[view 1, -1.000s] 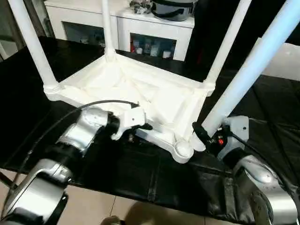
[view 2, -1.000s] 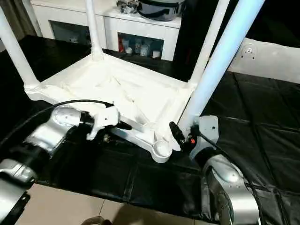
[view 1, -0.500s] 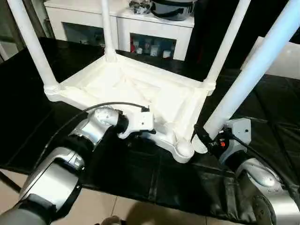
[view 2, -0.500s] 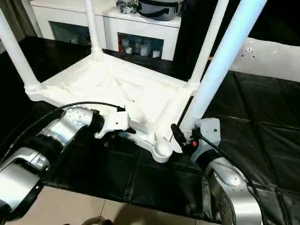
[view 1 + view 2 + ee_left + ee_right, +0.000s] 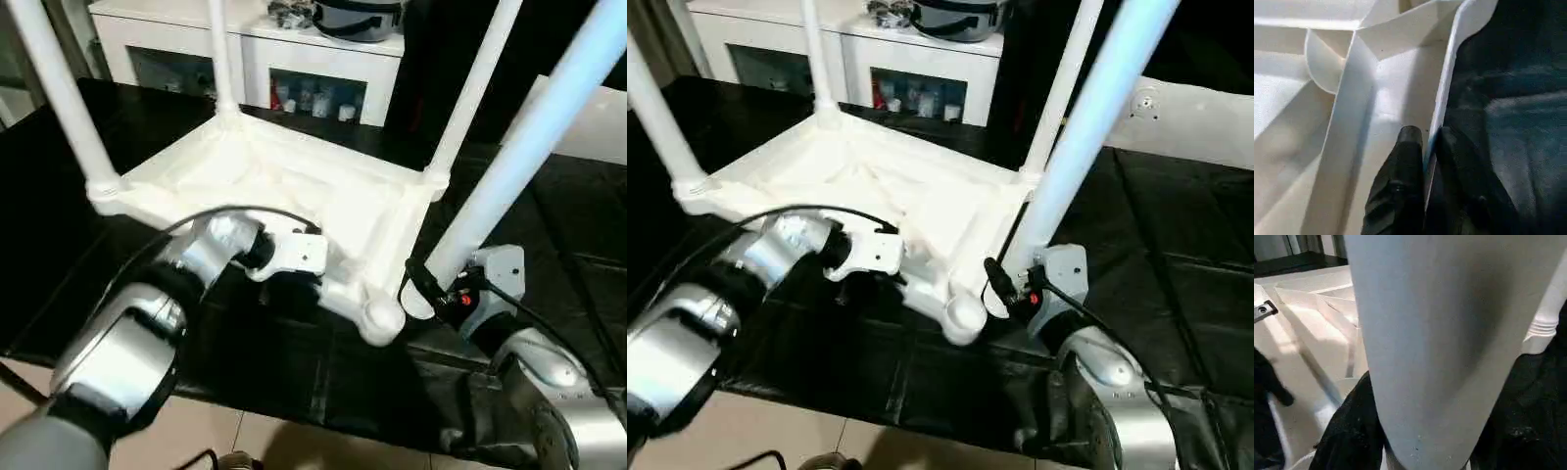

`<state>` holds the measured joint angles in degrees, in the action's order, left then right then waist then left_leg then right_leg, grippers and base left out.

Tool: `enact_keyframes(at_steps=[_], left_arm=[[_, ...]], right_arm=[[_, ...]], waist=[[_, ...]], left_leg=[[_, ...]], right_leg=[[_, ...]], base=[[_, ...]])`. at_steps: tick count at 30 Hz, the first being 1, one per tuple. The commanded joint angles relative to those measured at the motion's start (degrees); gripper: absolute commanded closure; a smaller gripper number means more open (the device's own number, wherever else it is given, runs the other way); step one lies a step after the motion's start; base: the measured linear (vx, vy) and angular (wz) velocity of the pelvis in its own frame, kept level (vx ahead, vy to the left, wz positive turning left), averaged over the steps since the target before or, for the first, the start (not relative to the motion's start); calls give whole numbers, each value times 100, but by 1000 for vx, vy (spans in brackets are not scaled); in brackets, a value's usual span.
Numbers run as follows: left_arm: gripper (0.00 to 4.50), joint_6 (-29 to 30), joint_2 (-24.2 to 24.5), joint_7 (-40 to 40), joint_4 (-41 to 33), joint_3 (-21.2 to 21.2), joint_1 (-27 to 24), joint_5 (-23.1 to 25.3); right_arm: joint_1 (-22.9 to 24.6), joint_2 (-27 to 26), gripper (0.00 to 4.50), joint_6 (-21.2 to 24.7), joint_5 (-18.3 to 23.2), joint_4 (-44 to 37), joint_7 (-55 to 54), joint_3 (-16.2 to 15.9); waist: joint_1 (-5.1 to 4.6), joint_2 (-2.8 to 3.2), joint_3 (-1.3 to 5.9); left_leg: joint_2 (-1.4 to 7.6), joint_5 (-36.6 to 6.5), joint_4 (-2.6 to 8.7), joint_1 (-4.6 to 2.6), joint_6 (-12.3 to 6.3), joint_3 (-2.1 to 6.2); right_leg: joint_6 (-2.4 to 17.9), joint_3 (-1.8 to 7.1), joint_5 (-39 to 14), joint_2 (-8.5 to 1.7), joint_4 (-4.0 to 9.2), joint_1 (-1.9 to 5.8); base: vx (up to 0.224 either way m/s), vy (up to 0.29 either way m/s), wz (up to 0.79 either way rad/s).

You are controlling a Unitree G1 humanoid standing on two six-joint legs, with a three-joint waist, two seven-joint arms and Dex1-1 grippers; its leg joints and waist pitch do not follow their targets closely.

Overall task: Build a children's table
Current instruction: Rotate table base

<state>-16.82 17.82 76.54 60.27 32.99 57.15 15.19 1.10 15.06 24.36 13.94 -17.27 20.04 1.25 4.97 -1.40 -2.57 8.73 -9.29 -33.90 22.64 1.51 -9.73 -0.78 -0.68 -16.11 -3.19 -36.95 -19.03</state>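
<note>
A: Left side first. What have you got?

B: Table (image 5: 294, 186) lies upside down on the black mat (image 5: 59, 225), ribbed underside up. Three legs stand in their sockets: near-left leg (image 5: 59, 93), far-left leg (image 5: 221, 59), far-right leg (image 5: 472, 88). White cabinet (image 5: 245, 54) sits behind the far edge.

A: Left gripper?

B: Left gripper (image 5: 1425, 142) is at the table's near rim, just left of the near-right corner. In the wrist view one black finger (image 5: 1405, 161) sits inside the rim wall, the other outside on the mat side, with the thin wall between them. Jaws narrow, pinched on that rim as far as I can see; the contact itself is dim, so call it probable.

A: And from the head camera?

B: The white wrist housing (image 5: 294, 253) sits right against the rim, and a black cable (image 5: 216, 213) arcs over the silver forearm.

A: Middle?

B: Near-right socket (image 5: 382, 318) is round, with no leg seated in it. It sits just left of the right gripper.

A: Right side?

B: Right gripper (image 5: 421, 289) is clamped around the foot of the fourth leg (image 5: 529, 147), fingers about half spread by the leg's girth. The leg leans up and away to the right, its lower end just beside the socket, not in it. In the right wrist view the leg (image 5: 1440, 342) is close up, with black fingers (image 5: 1352, 431) on either side.

A: Further right?

B: A flat white panel (image 5: 1185, 122) with a small round fitting lies on the mat beyond.
</note>
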Motion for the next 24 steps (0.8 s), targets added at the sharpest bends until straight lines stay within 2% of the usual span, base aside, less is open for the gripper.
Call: enact_keyframes(at_steps=[1,4,5,6,7,9,11,14,15,16,17,19,20,22,24], left_arm=[[419,100,62,267,264,247,-52,288],[436,393,87,760,307,348,66,389],[440,577,53,689,354,246,90,328],[445,677,17,545,397,141,98,257],[448,677,17,545,397,141,98,257],[448,789,-16,355,426,-125,29,18],[450,859,-27,284,444,-237,-6,-57],[450,1525,-36,-273,402,-801,-333,-500],[450,1650,-33,-337,344,-900,-415,-564],[450,1800,-34,-365,289,-994,-493,-637],[450,1800,-34,-365,289,-994,-493,-637],[450,2168,-48,-552,97,-1242,-752,-820],[450,2338,-63,-636,14,-1311,-846,-863],[450,2553,-91,-807,-119,-1400,-991,-905],[450,2747,-97,-972,-755,-1472,-1412,-880]], right_arm=[[-107,82,262,-82,-9,12,44,20],[-215,162,262,-107,-14,87,93,81],[-243,196,262,-134,-18,109,104,101],[-255,210,262,-148,-19,118,107,111],[-255,210,262,-148,-19,118,107,111],[-257,204,262,-168,-14,123,99,117],[-259,188,262,-178,-22,128,102,124],[-247,100,262,-172,43,112,55,153],[-245,97,262,-175,52,115,51,147],[-249,76,262,-170,74,125,44,146],[-249,76,262,-170,74,125,44,146],[-268,36,262,-174,78,142,36,96],[-280,24,262,-176,77,148,34,74],[-303,9,262,-172,77,154,35,44],[-349,-25,262,-163,80,180,35,5]], waist=[[28,-17,299],[17,-1,299],[18,-6,298],[12,16,299],[14,6,301],[17,31,296],[8,18,289],[-1,23,273],[-17,-25,254],[-15,6,271],[-38,7,261],[-110,-29,253],[-118,-51,255],[-142,-24,241],[-150,-42,238]], left_leg=[[480,-949,410,-196,-313,184],[487,-919,410,-201,-326,184],[489,-924,410,-203,-333,183],[485,-944,406,-204,-338,183],[487,-965,405,-201,-352,185],[485,-1019,405,-203,-351,186],[484,-1078,410,-211,-347,182],[491,-1284,436,-217,-272,179],[486,-1379,450,-207,-272,182],[491,-1382,444,-211,-242,187],[484,-1373,451,-200,-243,185],[466,-1346,457,-167,-270,190],[462,-1358,448,-176,-278,180],[460,-1332,436,-182,-323,174],[483,-1352,452,-182,-308,176]], right_leg=[[1444,189,648,-624,449,87],[1493,190,712,-626,445,89],[1508,190,725,-625,446,87],[1558,187,778,-626,442,87],[1587,186,766,-631,445,96],[1622,189,713,-630,453,92],[1651,187,647,-620,461,86],[1661,189,268,-617,478,80],[1675,189,82,-621,508,78],[1667,195,-45,-639,506,84],[1656,198,-69,-625,514,75],[1632,196,-108,-614,522,82],[1622,199,-162,-612,530,78],[1606,210,-305,-615,562,50],[1577,213,-371,-608,564,46]], base=[[0,0,0],[0,0,0],[0,0,0],[0,0,0],[0,0,0],[0,0,0],[0,0,0],[0,0,0],[0,0,0],[0,0,0],[0,0,0],[0,0,0],[0,0,0],[0,0,0],[0,0,0]])
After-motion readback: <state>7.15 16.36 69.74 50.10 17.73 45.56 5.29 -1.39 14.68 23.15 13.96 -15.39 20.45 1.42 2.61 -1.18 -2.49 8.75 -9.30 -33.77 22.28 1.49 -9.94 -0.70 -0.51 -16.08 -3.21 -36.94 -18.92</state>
